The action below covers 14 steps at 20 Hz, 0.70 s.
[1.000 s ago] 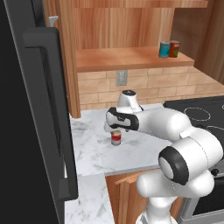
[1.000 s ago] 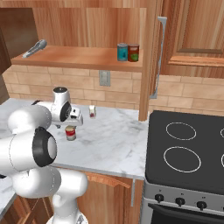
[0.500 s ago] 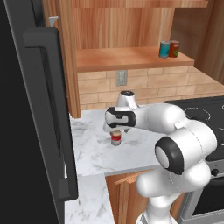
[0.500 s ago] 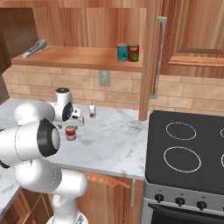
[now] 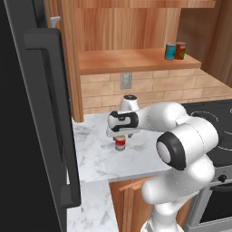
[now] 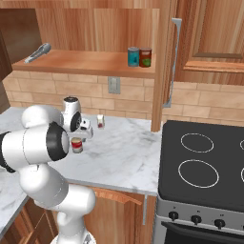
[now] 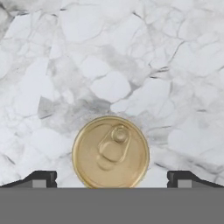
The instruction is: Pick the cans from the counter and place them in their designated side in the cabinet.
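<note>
The gripper (image 7: pixel 109 179) hangs wide open straight above a red can (image 5: pixel 120 143) standing near the middle of the marble table (image 6: pixel 128 157), jaws either side of its gold lid, nothing grasped. Up on the cabinet shelf (image 6: pixel 86 64), the teal can (image 6: pixel 133 56) and red can (image 6: pixel 146 57) stand side by side at the right end, so this pickup looks like what's left.

Arm (image 5: pixel 181 136): glossy white, built of rounded bulbous segments, with round white joint caps ringed in black. Wrist housing carried a black face with small white marks. Gripper (image 7: pixel 111 179): two small dark grey, blocky finger tips.
</note>
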Available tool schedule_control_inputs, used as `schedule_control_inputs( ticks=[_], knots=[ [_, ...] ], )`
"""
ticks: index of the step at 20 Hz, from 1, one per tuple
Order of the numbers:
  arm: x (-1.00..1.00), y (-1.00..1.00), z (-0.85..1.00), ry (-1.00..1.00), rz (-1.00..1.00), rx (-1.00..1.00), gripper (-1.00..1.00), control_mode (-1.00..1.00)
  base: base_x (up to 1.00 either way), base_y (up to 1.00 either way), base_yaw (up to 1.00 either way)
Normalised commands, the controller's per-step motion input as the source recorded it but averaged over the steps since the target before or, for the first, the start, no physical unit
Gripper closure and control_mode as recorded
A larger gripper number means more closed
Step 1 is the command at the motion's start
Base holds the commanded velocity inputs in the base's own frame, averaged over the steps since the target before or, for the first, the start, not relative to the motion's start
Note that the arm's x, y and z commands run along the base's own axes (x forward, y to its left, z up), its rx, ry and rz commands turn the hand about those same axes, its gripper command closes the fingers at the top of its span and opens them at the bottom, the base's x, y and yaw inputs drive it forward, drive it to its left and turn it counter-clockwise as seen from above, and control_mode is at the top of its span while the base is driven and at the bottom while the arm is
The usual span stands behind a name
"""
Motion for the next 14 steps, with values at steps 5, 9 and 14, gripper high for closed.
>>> schedule_control_inputs(
  ticks=[5, 9, 14],
  knots=[
    [0.07, 0.02, -0.15, 0.03, 0.0, 0.0, -1.0, -1.0, 0.0, 0.0, 0.0],
    [0.01, 0.03, -0.16, 0.03, 0.0, 0.0, -1.0, -1.0, 0.0, 0.0, 0.0],
    [0.03, 0.03, -0.16, 0.02, 0.0, 0.0, -1.0, -1.0, 0.0, 0.0, 0.0]
  ],
)
